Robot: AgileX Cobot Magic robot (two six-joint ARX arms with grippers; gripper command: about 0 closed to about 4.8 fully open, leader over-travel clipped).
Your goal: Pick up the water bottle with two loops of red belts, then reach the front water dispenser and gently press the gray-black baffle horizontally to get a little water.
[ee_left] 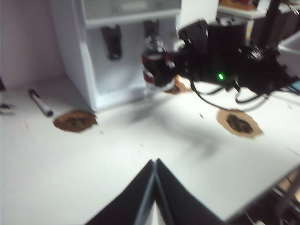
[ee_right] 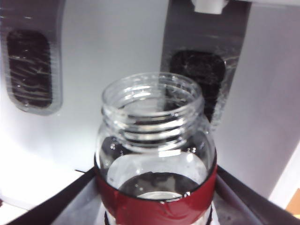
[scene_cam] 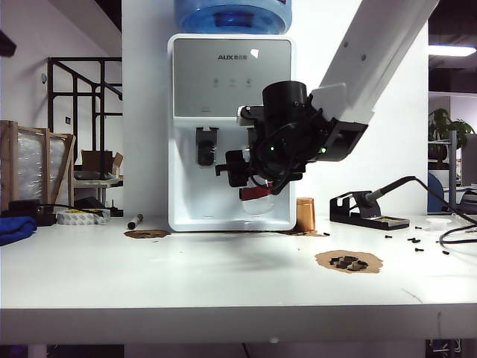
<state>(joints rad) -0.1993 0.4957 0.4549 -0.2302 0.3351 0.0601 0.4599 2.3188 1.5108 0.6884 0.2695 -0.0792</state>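
1. Right wrist view: water bottle (ee_right: pixel 157 154) upright, open-mouthed, clear glass with a red band around the body, held up in the dispenser recess close before the dark baffle (ee_right: pixel 197 77) under the white spout (ee_right: pixel 208 4); touching or not, cannot tell. A second dark baffle (ee_right: pixel 30 70) well off to the side.
2. Nothing seen inside the bottle; threaded neck bare, no cap.
3. Right gripper (ee_right: pixel 157 206) clamped on water bottle, dark fingers (ee_right: pixel 61 201) flanking the body at the red band, jaws spread wide to its width.
4. Exterior view: right gripper (scene_cam: pixel 261 188) raised off the table, reaching across to the front of the water dispenser (scene_cam: pixel 231 134); bottle (scene_cam: pixel 261 195) mostly hidden behind the wrist, red showing below it. Open air between bottle and drip shelf beneath.
5. Blue jug (scene_cam: pixel 231 15) on top of the dispenser, holding water.
6. Copper-brown cylinder (scene_cam: pixel 305 214) standing just beside the dispenser's corner, apart from the gripper.
7. Table (scene_cam: pixel 223 276) broad and bare in front; brown coasters (scene_cam: pixel 349 261), a marker (scene_cam: pixel 135 221), a soldering stand (scene_cam: pixel 369 212) and small screws spread along the far part.
8. Left wrist view: left gripper (ee_left: pixel 155 187) raised high above the table, well apart from the dispenser, fingers together in a point, holding nothing.
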